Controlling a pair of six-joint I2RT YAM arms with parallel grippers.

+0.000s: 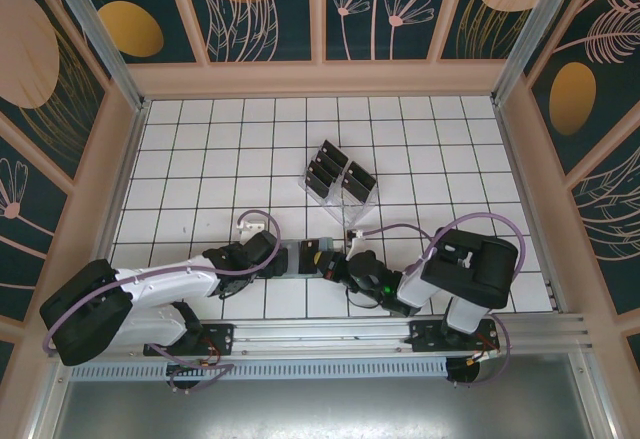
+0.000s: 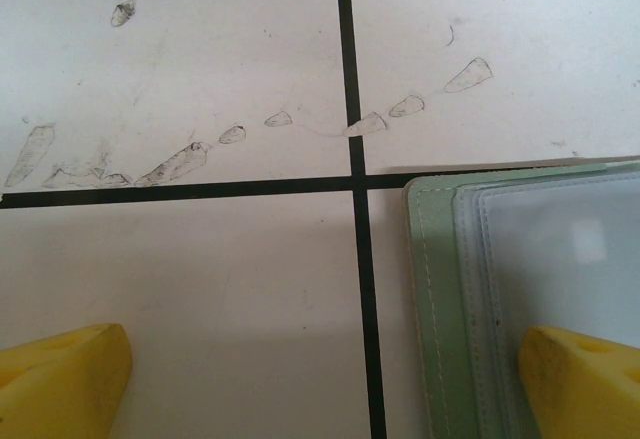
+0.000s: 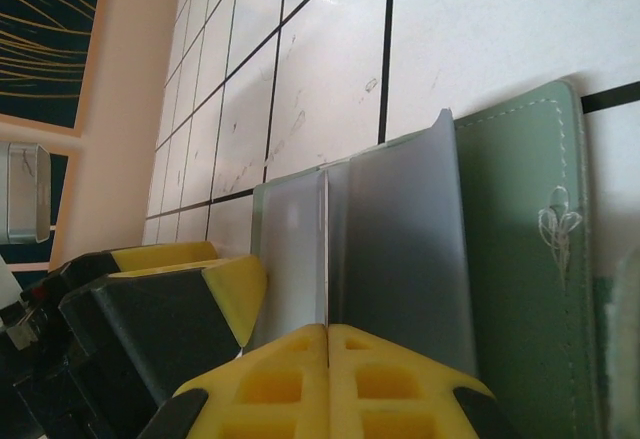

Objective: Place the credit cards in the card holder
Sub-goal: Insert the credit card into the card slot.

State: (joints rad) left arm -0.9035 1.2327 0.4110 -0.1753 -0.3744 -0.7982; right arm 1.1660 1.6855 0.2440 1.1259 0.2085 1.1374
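1. Grip state, right gripper (image 3: 329, 344): the jaws are fully closed at the bottom centre of the right wrist view. They appear to pinch one thin translucent leaf of the card holder (image 3: 520, 259), whose edge rises straight up from between the pads.
2. Grip state, left gripper (image 2: 320, 379): the jaws are spread wide and hold nothing. One yellow fingertip sits at the lower left of the left wrist view, the other at the lower right.
3. Risk, leaf slip: the pinched leaf is thin and smooth. A sideways pull could draw it out of the closed pads, and the pocket would fall shut.
4. Risk, holder drag: the card holder is soft and lies loose on the table (image 1: 200, 159). Lifting the leaf without the left gripper pressing down would likely move the whole holder.
5. Risk, finger clash: both grippers work close together at the lower centre of the top view, so contact between fingers is possible.
6. Position, card holder: it lies open between the two grippers. Its green stitched edge occupies the lower right of the left wrist view, with the lower-right fingertip over its clear sleeve.
7. Position, credit cards (image 1: 335, 174): they stand in the clear rack (image 1: 345, 209) at the centre of the top view, well apart from both grippers. Another is already in the holder.
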